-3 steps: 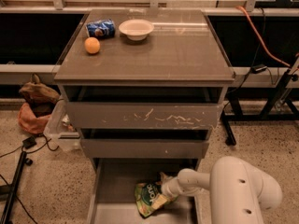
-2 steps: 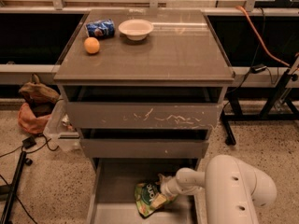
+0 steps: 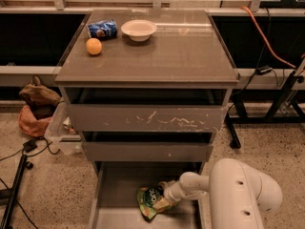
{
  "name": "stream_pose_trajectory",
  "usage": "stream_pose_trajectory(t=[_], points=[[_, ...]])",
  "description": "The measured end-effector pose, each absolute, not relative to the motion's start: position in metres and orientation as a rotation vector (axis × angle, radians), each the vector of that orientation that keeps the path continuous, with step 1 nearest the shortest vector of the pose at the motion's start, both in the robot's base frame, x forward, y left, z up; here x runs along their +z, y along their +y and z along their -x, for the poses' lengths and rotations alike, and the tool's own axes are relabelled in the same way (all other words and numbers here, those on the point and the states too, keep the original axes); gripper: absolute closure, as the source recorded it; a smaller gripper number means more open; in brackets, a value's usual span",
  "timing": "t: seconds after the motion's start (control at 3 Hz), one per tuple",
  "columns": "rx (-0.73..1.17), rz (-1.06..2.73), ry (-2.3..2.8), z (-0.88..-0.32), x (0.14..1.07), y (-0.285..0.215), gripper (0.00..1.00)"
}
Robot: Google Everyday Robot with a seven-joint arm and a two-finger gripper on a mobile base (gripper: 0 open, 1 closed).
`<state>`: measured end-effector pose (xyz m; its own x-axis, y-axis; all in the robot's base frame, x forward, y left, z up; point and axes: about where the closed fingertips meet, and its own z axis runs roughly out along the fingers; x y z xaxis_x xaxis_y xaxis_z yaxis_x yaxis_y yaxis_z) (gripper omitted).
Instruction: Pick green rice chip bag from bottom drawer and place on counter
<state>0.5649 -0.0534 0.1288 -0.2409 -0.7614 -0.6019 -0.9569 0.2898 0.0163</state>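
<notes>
Now | gripper (image 3: 167, 197) against green rice chip bag (image 3: 150, 202) | in bottom drawer (image 3: 119, 187)

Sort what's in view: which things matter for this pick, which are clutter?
Job: green rice chip bag, in the bottom drawer; counter; tool, down in the drawer at the bag.
Lying about: crushed blue can, white bowl, orange, all on the counter.

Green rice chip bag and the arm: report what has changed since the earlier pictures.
The arm's bulky white link has shifted slightly left. The gripper stays against the right side of the green rice chip bag, which lies unmoved in the open bottom drawer, not lifted. The orange, blue can and bowl on the counter are as before.
</notes>
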Motion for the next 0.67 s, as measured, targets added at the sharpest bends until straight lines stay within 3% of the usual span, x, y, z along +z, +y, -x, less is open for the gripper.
stream_pose_trajectory(t=[0.67], points=[[0.435, 1.476, 1.946, -0.568, 0.207, -0.055, 0.99]])
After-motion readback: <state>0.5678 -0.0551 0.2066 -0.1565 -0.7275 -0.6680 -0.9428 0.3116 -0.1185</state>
